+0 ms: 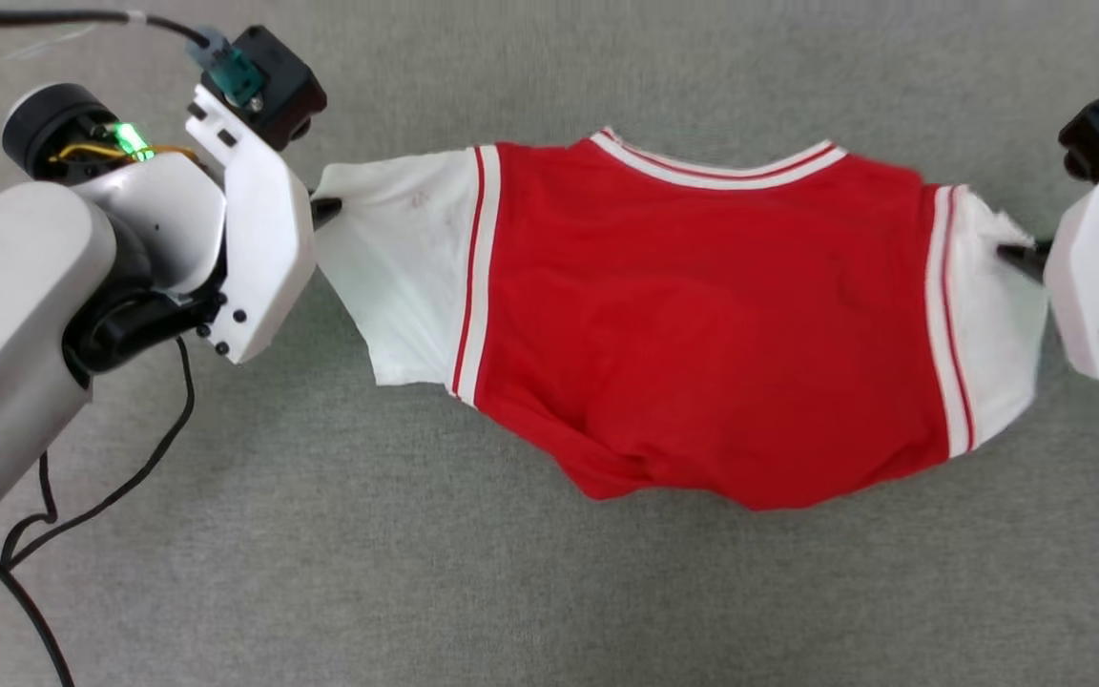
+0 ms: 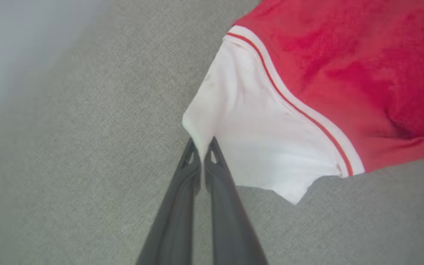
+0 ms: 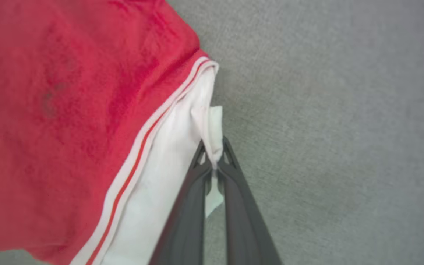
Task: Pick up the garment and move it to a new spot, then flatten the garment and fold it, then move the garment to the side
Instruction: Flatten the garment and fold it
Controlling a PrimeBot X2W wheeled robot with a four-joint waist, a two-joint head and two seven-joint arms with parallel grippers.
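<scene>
The garment [image 1: 702, 324] is stretched over the grey surface [image 1: 549, 592], long axis running 9 to 3 o'clock. The left gripper [image 1: 325, 210] pinches its 9 o'clock sleeve, and the right gripper [image 1: 1012, 256] pinches the 3 o'clock sleeve, neither nearer.

In the head view the right gripper [image 1: 1017, 256] is cut off by the right edge, so much of its pale housing is lost. The left arm [image 1: 6, 286] runs off the left and bottom edges, and a black cable [image 1: 120, 487] leaves at the lower left corner. The left gripper [image 1: 325, 210] hides most of its fingers behind its own housing. The lower part of the garment [image 1: 702, 315] curves under itself, so its hem is out of sight. Both wrist views crop the garment at their edges. In the left wrist view the grey surface [image 2: 31, 44] blurs toward the upper left corner.
</scene>
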